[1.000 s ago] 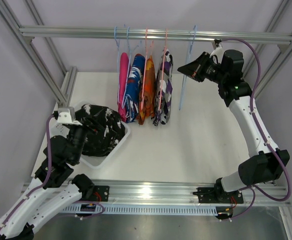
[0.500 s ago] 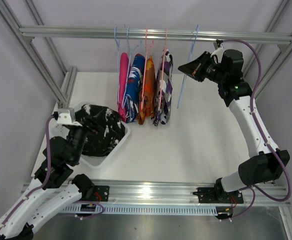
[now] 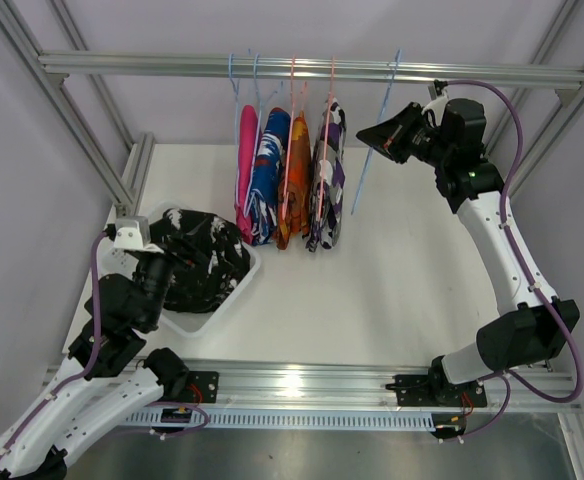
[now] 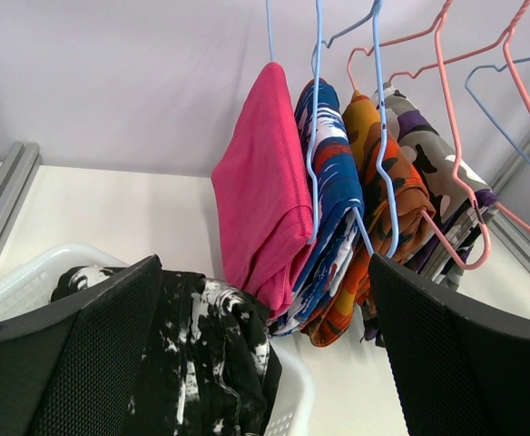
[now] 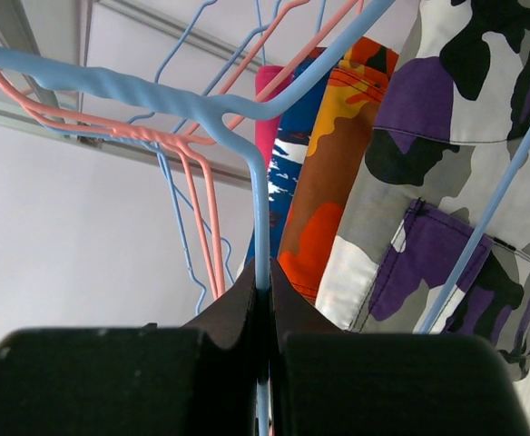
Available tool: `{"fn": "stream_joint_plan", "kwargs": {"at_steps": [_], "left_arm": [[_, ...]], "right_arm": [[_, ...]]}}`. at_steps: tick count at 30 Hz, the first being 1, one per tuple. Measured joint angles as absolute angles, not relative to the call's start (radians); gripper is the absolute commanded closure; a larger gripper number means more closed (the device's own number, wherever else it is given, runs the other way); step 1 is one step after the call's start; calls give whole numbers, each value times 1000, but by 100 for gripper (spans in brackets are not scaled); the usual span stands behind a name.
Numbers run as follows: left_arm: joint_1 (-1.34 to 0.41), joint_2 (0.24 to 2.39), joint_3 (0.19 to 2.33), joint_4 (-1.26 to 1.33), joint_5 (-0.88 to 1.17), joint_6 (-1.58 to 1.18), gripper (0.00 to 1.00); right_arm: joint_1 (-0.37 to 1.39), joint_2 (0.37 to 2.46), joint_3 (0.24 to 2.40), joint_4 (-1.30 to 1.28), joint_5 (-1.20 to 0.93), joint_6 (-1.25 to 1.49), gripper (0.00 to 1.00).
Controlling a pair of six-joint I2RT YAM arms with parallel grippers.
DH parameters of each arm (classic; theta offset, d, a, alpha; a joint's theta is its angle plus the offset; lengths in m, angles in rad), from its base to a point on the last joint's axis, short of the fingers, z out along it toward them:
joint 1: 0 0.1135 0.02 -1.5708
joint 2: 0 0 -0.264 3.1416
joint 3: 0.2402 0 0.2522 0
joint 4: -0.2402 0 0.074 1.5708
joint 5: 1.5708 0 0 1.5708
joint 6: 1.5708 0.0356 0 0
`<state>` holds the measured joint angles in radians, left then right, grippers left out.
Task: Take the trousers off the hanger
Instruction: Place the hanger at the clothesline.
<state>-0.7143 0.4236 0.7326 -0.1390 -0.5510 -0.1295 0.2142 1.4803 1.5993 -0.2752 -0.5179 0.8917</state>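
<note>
Four trousers hang on hangers from the rail point(image 3: 312, 68): pink point(image 3: 246, 165), blue-white-red patterned point(image 3: 269, 170), orange point(image 3: 297, 175) and purple-white patterned point(image 3: 328, 175). The black white-specked trousers point(image 3: 204, 258) lie in the white basket point(image 3: 234, 292). My right gripper point(image 3: 380, 140) is shut on the wire of an empty blue hanger point(image 3: 370, 155) that still hooks the rail, just right of the purple trousers point(image 5: 446, 182). The wire point(image 5: 260, 191) runs between the closed jaws point(image 5: 263, 295). My left gripper point(image 4: 265, 363) is open and empty above the basket's black trousers point(image 4: 201, 345), facing the pink pair point(image 4: 265, 191).
Aluminium frame posts stand at the back left point(image 3: 132, 170) and along the right side point(image 3: 562, 90). A front rail point(image 3: 302, 380) runs between the arm bases. The basket's rim point(image 4: 292, 391) lies just under my left gripper.
The empty blue hanger has tilted, its lower end swinging left toward the purple trousers while its hook shifted slightly right on the rail. The left arm has not moved.
</note>
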Motion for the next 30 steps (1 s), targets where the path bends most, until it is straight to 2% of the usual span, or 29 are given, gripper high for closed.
{"fn": "stream_joint_plan", "kwargs": {"at_steps": [21,30], "left_arm": [[-717,423,732,-138,-551,-122,1],[-718,423,732,-138,-551,-122,1]], "right_arm": [[219,1507,1644,-302,-483,912,100],[218,1507,1571,-279,-484,899,100]]}}
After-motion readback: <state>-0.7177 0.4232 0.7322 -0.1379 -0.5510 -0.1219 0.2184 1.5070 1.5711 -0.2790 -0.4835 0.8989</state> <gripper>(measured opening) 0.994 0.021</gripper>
